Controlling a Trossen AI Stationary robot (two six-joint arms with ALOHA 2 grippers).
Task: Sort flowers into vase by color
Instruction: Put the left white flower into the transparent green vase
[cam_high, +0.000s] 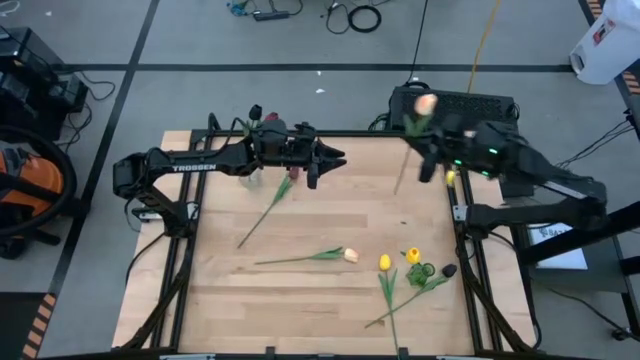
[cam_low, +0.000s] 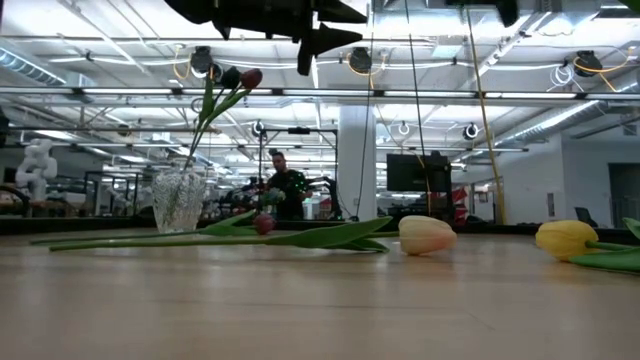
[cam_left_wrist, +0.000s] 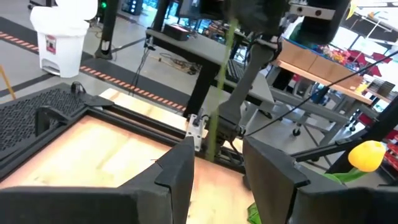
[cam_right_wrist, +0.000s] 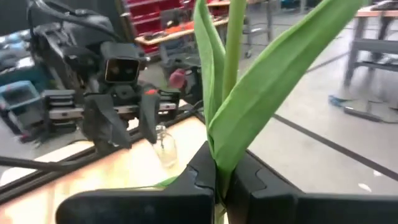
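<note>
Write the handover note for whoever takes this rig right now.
Left claw: open, empty, raised near the glass vase.
Right claw: shut on the stem of a peach tulip, lifted at the table's far right.
Done: two dark tulips stand in the vase.
Left: a dark red tulip, a cream tulip, two yellow tulips and a black tulip lie on the table, plus the one held.

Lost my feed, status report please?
Left gripper open, empty, beside the vase. Right gripper shut on a peach tulip, lifted at the table's far right. Nothing in the way.
</note>
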